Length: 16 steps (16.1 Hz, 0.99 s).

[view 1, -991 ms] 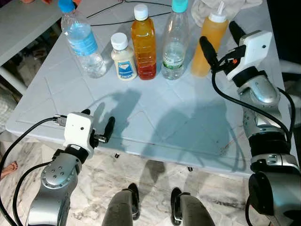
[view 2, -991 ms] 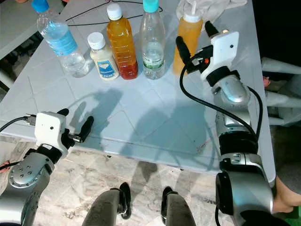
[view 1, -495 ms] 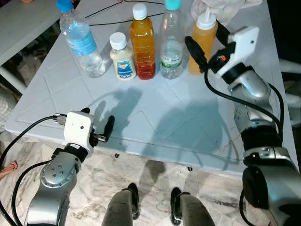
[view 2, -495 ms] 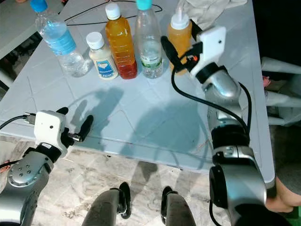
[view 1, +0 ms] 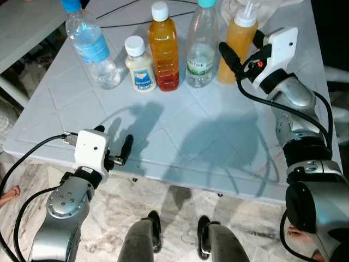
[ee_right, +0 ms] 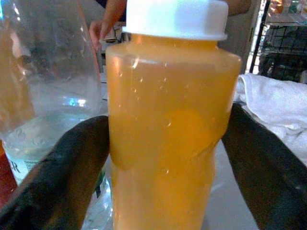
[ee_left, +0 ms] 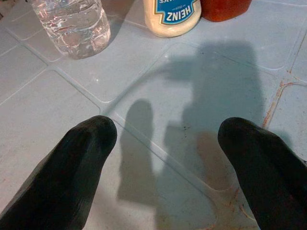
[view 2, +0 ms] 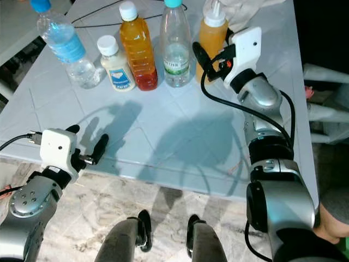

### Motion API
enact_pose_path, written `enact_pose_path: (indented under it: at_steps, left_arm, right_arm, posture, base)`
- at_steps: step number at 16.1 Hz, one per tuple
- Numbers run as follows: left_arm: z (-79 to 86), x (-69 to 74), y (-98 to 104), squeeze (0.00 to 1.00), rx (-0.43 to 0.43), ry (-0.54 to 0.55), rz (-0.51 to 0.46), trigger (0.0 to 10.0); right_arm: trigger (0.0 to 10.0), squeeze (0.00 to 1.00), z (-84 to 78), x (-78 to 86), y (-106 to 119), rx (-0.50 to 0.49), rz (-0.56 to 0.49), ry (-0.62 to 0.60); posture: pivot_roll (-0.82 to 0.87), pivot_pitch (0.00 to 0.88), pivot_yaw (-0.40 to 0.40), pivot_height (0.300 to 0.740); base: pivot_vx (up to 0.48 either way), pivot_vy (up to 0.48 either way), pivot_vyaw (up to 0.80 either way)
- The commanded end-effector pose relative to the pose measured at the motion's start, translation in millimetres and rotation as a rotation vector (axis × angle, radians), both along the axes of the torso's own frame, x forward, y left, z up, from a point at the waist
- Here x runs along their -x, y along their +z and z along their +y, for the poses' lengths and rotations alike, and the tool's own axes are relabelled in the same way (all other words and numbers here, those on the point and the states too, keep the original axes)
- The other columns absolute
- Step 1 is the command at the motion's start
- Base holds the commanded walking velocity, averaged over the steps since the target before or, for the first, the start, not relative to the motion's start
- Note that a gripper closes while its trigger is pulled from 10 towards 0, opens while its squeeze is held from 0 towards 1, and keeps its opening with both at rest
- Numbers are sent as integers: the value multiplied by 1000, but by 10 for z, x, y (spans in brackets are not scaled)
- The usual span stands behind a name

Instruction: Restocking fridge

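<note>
- 5 containers are standing in a row at the far side of the white tiled table (view 1: pixel 180 136): a water bottle (view 1: pixel 90 46) with a blue cap, a small Heinz jar (view 1: pixel 139 65), a tall amber bottle (view 1: pixel 163 48), a clear bottle (view 1: pixel 200 52) with a teal cap, and an orange squeeze bottle (view 1: pixel 238 42) with a white nozzle cap
- The right gripper (ee_right: pixel 163 158) is reaching to the squeeze bottle, its 2 black fingers (ee_right: pixel 79 167) spread wide and sitting on either side of the bottle's body; the near finger is touching or almost touching it, the other is standing slightly apart
- A white cloth (ee_right: pixel 276 103) is lying just behind the squeeze bottle
- The left gripper (ee_left: pixel 168 158) is hovering low over the near edge of the table, fingers parted and holding nothing, well apart from the bottles
- A black cable (view 1: pixel 136 5) is trailing across the table behind the row
</note>
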State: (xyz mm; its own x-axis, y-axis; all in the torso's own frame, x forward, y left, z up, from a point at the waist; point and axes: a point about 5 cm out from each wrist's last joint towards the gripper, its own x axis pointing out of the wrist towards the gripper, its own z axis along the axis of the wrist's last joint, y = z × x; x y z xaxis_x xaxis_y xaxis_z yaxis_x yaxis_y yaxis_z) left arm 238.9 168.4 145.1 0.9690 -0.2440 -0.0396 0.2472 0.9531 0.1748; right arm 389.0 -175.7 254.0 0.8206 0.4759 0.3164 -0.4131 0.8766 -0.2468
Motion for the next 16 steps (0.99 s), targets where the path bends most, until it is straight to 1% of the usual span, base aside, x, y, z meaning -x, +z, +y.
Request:
enact_pose_path:
  at_steps: [1,2,3,4,5,6,7,9,10,11,15,16]
  left_arm:
    - [16,28,-44,0,-3,1,23,10000]
    - [14,26,-46,0,-2,0,24,10000]
    - [9,23,-51,0,0,-1,24,10000]
    - [6,21,-54,0,1,-2,25,10000]
    - [-13,16,-60,0,6,-5,25,10000]
    - [-13,16,-60,0,6,-5,25,10000]
    - [-17,14,-60,0,7,-6,24,10000]
    - [-30,2,-63,0,10,-7,22,10000]
    - [-33,-7,-66,0,11,-7,21,10000]
    - [-40,-31,-43,0,16,-5,9,10000]
    - [-36,-65,-42,0,18,1,3,10000]
    - [-41,-64,-47,0,19,-1,4,10000]
  right_arm:
    - [0,0,27,12,-13,20,-12,3]
    - [0,0,23,24,-25,37,-24,-3]
    - [3373,0,16,45,-61,45,-24,-4]
    - [3412,0,17,55,-83,52,-23,-1]
    - [3882,0,36,79,-120,77,-24,12]
    - [3882,0,36,79,-120,77,-24,12]
    - [10000,0,41,81,-116,81,-28,12]
    - [10000,0,68,69,-8,77,-63,8]
    - [10000,0,65,54,4,50,-50,1]
    - [10000,1000,51,44,11,14,-36,-15]
    - [10000,1000,77,80,23,6,-38,-6]
    - [10000,890,82,88,20,10,-38,-5]
  posture:
    - [164,272,114,740]
    - [162,271,113,740]
    - [153,267,111,740]
    - [152,267,111,740]
    - [147,267,110,740]
    - [147,267,110,740]
    - [146,267,109,740]
    - [146,261,105,740]
    - [144,256,103,740]
    - [144,248,98,740]
    - [135,242,99,740]
    - [132,244,99,740]
  base:
    - [0,0,0]
    - [0,0,0]
    - [0,0,0]
    - [0,0,0]
    - [0,0,0]
    - [0,0,0]
    - [0,0,0]
    - [0,0,0]
    - [0,0,0]
    - [0,0,0]
    - [0,0,0]
    - [0,0,0]
